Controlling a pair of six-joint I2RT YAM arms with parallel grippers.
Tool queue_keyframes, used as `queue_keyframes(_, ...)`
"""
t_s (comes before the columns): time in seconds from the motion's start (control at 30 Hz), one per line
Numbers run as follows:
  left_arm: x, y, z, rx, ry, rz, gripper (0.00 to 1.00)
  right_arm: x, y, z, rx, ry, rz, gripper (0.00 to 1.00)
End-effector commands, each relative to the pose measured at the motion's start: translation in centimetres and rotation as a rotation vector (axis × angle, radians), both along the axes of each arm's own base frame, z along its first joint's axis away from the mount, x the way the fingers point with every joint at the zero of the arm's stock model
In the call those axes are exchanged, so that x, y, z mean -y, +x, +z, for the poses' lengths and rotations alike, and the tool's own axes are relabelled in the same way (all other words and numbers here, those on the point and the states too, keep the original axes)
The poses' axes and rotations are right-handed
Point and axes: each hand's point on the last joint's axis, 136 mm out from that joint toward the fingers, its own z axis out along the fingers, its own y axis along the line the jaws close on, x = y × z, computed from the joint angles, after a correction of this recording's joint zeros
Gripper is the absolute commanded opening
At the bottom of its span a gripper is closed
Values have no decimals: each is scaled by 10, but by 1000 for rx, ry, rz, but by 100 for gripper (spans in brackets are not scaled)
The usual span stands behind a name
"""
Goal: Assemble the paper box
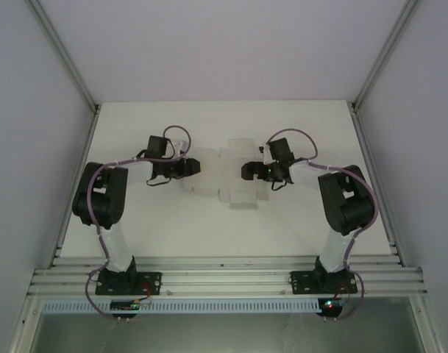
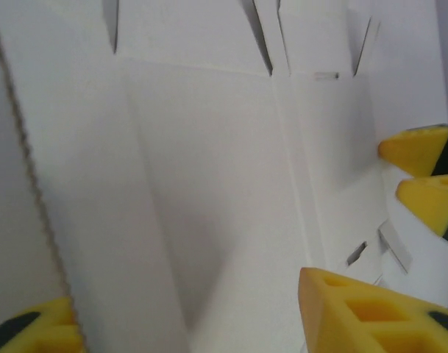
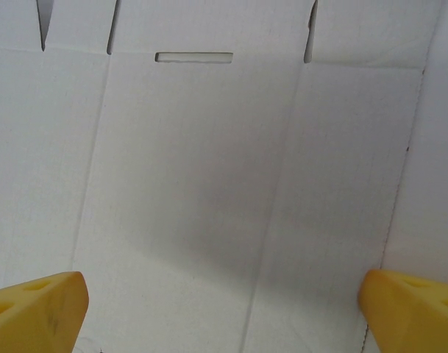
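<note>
The paper box [image 1: 225, 176] is a flat white die-cut sheet with flaps and creases, lying in the middle of the table between both arms. My left gripper [image 1: 196, 168] is at its left edge, half open and closing, and in the left wrist view the left gripper [image 2: 185, 312] has its yellow fingers [image 2: 360, 316] over the paper box [image 2: 209, 147]. My right gripper [image 1: 246, 173] is at the sheet's right side. The right gripper [image 3: 222, 298] is open low over the paper box [image 3: 209, 184], below a narrow slot [image 3: 194, 56]. The right arm's yellow fingertips [image 2: 418, 147] appear at the right of the left wrist view.
The white table [image 1: 135, 228] is fenced by aluminium rails [image 1: 224, 278] at the front and grey side walls [image 1: 32, 110]. Both arm bases are bolted to the front rail. A sheet edge with a serrated cut [image 2: 32, 184] stands close to my left finger.
</note>
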Motion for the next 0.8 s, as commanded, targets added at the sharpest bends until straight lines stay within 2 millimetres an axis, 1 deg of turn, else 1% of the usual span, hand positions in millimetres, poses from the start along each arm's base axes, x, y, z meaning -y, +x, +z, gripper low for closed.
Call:
queue_keyframes(0.0, 7, 0, 17, 50, -32, -22, 35, 11, -25, -25, -112, -22, -11, 99)
queue_keyframes(0.07, 5, 0, 20, 63, -21, -23, 24, 11, -23, -16, -86, -13, -14, 99)
queue_keyframes(0.1, 5, 0, 23, 71, -18, -25, 16, 13, -22, -11, -72, -10, -16, 99)
queue_keyframes(0.13, 5, -1, 27, 82, -19, -27, 5, 13, -22, -3, -50, -5, -14, 99)
queue_keyframes(0.17, 4, -3, 29, 90, -20, -30, 0, 14, -21, 6, -29, -2, -17, 99)
queue_keyframes(0.27, 6, -9, 44, 137, -51, -49, 0, 18, -22, 35, 43, 7, -21, 99)
queue_keyframes(0.37, 9, -18, 68, 201, -100, -71, 0, 29, -27, 62, 100, -2, -43, 99)
queue_keyframes(0.43, 12, -28, 91, 264, -148, -97, 0, 37, -32, 79, 142, -5, -56, 99)
queue_keyframes(0.6, 17, -53, 150, 413, -251, -166, 0, 59, -49, 114, 234, 1, -93, 99)
queue_keyframes(0.77, 16, -72, 190, 516, -298, -199, 0, 74, -65, 143, 326, 74, -88, 99)
